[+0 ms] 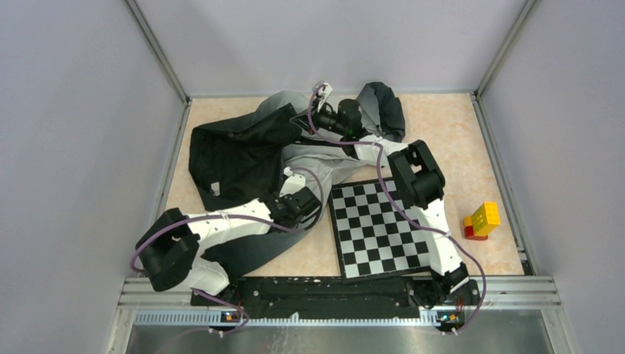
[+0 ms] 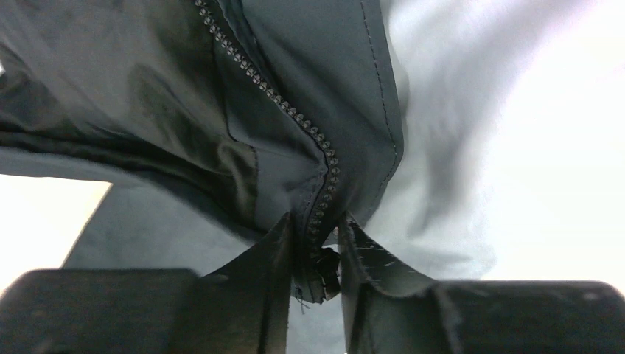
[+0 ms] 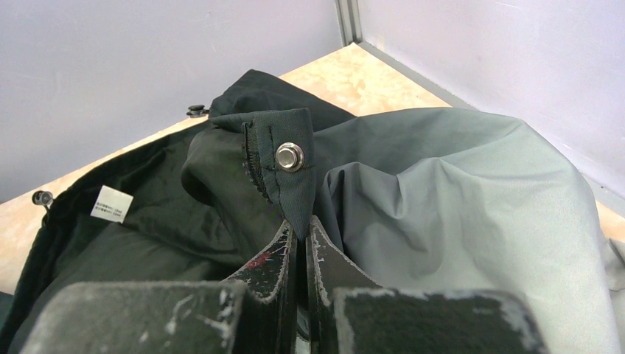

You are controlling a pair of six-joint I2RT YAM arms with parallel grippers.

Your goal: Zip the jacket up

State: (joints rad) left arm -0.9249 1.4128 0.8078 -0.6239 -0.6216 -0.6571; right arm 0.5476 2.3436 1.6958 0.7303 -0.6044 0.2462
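Left wrist, left tool pinching zipper, jacket bunched

Plain pale lavender-grey walls close in the left, far and right sides, meeting at slim aluminium corner posts. The flat peach-beige marbled table lies under soft, even light — a ribbed silver metal rail runs along its near edge.

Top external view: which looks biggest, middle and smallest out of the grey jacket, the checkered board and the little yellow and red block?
1. The soft grey-to-charcoal hooded jacket, largest even though it lies bunched up.
2. The flat black-and-white chessboard.
3. The yellow and red toy brick block, clearly smallest.
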